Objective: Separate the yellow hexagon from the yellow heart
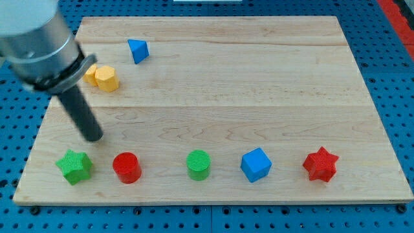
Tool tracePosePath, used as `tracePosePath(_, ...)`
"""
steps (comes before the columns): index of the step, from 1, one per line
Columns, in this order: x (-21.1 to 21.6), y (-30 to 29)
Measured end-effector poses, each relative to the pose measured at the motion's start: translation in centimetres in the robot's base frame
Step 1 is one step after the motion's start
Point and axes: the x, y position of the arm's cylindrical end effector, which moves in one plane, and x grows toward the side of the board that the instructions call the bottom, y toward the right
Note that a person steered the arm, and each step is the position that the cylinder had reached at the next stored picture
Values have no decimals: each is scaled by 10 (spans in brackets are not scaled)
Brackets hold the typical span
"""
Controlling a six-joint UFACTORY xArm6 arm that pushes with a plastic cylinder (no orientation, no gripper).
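Wooden board: my tip below touching yellow hexagon, yellow heart; no hand.

The yellow heart is partly covered by the arm's grey body, so only its right portion is seen and its shape can barely be made out. It touches the yellow hexagon, which is shown whole. The grey body is cut off by the view's top and left edges, and it is blurred. The upper end of the dark rod is hidden inside that body; my tip is seen, slightly blurred. The wooden board is shown in full, while the blue pegboard around it is cut off at every edge.
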Motion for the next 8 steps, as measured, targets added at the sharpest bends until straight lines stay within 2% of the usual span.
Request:
tracePosePath(1,-58,29)
tracePosePath(2,-79,113)
tracePosePath(3,-132,92)
tracePosePath(5,-133,-18)
tracePosePath(6,-149,-69)
tracePosePath(7,-131,-101)
tracePosePath(8,-102,-42)
